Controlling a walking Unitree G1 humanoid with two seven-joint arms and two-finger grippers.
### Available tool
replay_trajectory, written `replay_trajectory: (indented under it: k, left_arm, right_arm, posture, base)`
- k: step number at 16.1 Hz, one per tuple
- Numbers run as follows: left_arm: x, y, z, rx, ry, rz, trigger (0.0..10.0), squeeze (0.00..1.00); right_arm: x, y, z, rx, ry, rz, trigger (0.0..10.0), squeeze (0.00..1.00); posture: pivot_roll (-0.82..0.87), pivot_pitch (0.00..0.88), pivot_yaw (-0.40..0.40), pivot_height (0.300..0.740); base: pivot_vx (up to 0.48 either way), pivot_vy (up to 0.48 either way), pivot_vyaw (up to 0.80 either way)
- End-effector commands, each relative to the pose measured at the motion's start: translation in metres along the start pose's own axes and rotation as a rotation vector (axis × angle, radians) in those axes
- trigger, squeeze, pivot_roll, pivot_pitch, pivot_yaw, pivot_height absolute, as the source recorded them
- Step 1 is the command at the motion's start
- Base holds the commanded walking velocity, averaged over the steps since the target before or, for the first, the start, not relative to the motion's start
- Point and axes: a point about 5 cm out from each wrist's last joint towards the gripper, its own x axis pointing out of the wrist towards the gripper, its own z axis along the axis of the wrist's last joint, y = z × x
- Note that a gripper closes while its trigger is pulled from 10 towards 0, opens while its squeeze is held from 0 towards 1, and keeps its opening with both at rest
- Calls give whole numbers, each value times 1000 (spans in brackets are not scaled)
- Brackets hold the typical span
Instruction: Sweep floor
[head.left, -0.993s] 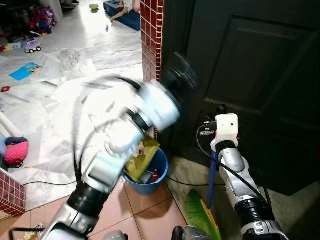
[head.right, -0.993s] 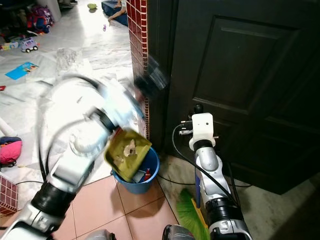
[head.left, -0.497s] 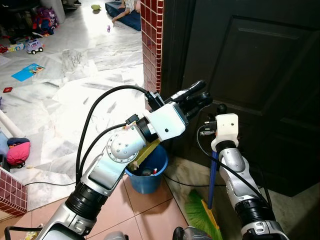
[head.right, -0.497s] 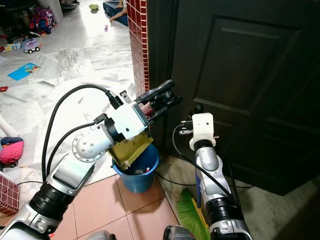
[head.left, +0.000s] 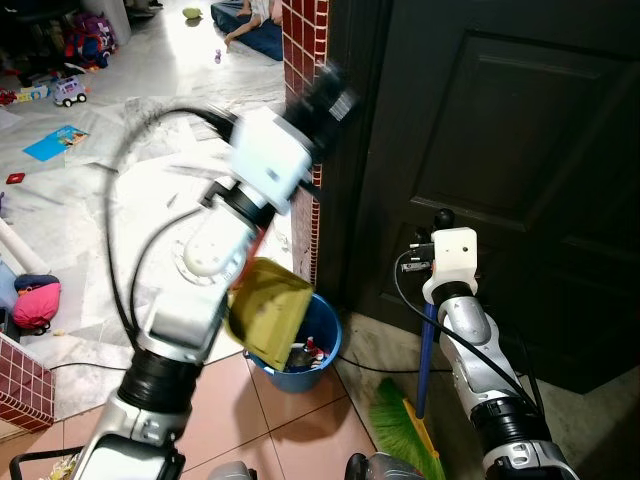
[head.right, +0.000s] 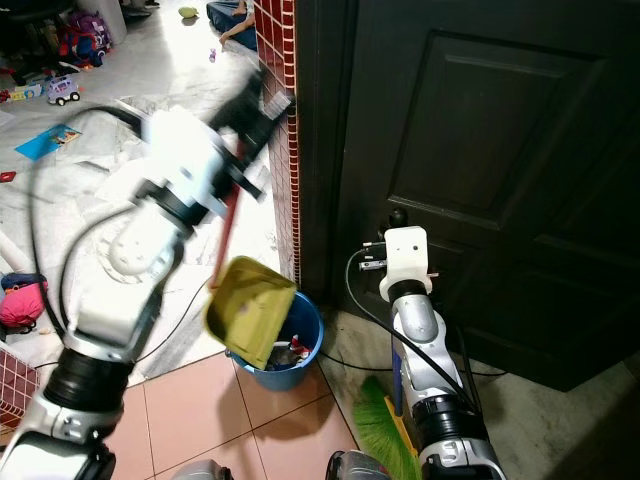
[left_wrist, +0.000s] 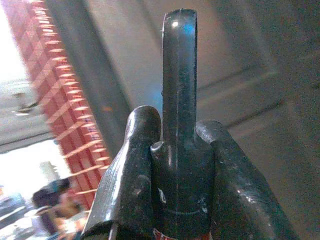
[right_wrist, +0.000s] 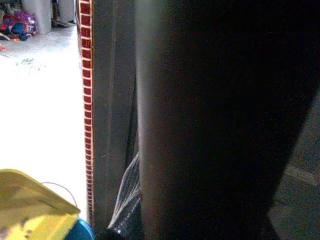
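My left gripper is shut on the black end of the dustpan's long handle. In the eye views it is raised and blurred beside the red tiled pillar. The yellow dustpan hangs tilted over the blue bucket, which holds bits of rubbish. My right gripper stands upright by the dark door, shut on the broom's blue handle. The green bristles rest on the floor beside my right arm. A corner of the yellow dustpan appears in the dark right wrist view.
A dark panelled door and the red tiled pillar stand straight ahead. Toys, a blue book and a pink bag lie on the pale floor to the left. A person sits far back. A low tiled wall stands near left.
My left arm has swung up and toward the pillar, lifting the handle; the dustpan now hangs steeper over the bucket. The right arm and broom have not moved.
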Motion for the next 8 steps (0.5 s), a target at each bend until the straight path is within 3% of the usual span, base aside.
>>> replay_trajectory:
  k: [1, 2, 5, 8]
  left_arm:
    - [9, 25, 34, 133, -140, 95, 10000, 0]
    - [10, 40, 43, 222, -174, 163, 10000, 0]
    - [8, 66, 51, 300, -186, 309, 10000, 0]
    - [-13, 87, 20, 413, -30, 454, 10000, 0]
  right_arm:
    - [6, -1, 9, -14, -38, 7, 10000, 0]
    - [6, -1, 9, -14, -38, 8, 10000, 0]
    - [6, 0, 9, -15, -38, 12, 10000, 0]
    - [5, 2, 8, -10, -35, 19, 10000, 0]
  posture:
    - [16, 0, -12, 740]
    - [18, 0, -15, 740]
    - [19, 0, -17, 740]
    - [20, 0, -16, 740]
  base:
    - [0, 0, 0]
    - [0, 0, 0]
    - [0, 0, 0]
    - [0, 0, 0]
